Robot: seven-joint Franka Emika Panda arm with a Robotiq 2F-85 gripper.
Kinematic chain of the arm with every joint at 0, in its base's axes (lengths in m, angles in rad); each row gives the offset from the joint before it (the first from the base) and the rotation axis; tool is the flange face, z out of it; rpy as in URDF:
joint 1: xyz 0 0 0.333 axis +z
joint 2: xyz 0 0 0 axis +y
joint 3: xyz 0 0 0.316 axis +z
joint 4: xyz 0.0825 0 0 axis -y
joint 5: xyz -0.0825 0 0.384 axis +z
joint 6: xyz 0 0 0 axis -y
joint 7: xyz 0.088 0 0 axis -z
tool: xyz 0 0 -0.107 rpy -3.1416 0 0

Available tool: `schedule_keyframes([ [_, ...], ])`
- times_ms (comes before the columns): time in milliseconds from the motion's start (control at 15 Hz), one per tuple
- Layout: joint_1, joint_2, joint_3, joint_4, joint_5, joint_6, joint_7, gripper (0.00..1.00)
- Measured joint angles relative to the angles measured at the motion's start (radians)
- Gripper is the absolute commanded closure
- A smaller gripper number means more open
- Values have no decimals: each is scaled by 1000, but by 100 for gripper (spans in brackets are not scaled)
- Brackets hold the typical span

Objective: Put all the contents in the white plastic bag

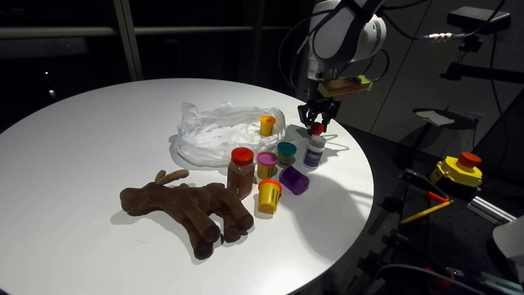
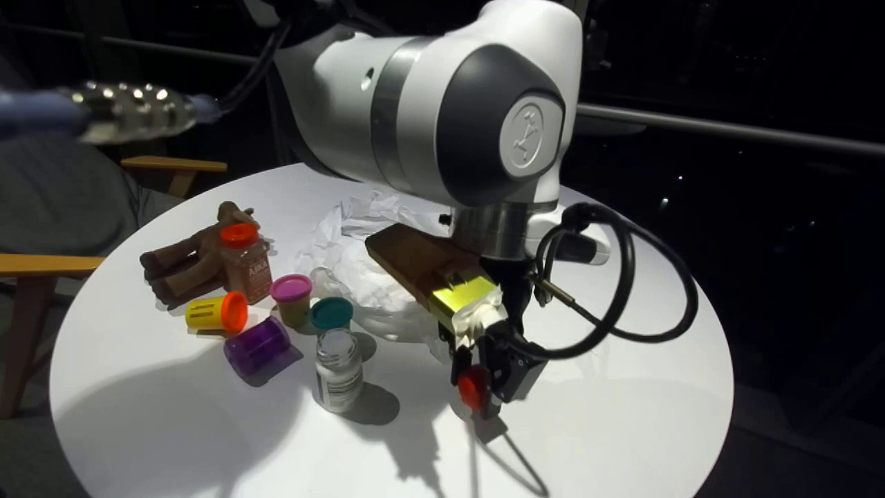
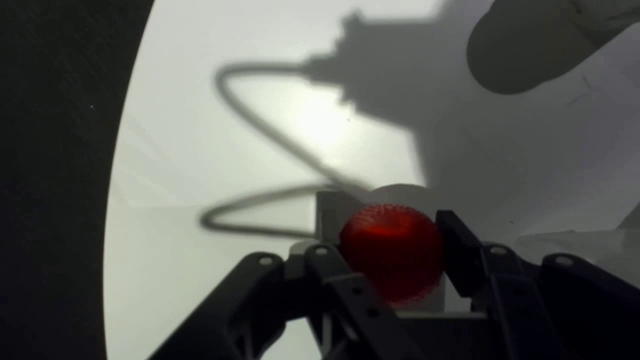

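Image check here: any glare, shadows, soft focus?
Wrist view: glare patch on the table, beside a blocky shadow with looping lines; in an exterior view: foreground cable out of focus; both exterior views: background mostly dark, table lit.

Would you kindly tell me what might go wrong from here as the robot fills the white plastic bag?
The red round item has a curved side, so it might slip from the gripper; I cannot tell how firmly, if at all, it is held.
The white bottle stands upright nearby, and a low swing toward the white plastic bag might tip it.
The purple container lies on its side, so a bump might set it rolling.
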Motion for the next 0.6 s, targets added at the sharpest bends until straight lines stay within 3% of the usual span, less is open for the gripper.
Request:
schedule_keyframes([
  [267, 47, -96, 14, 68, -4, -122, 32, 79],
  [600, 108, -99, 123, 180, 2, -175, 91, 79],
])
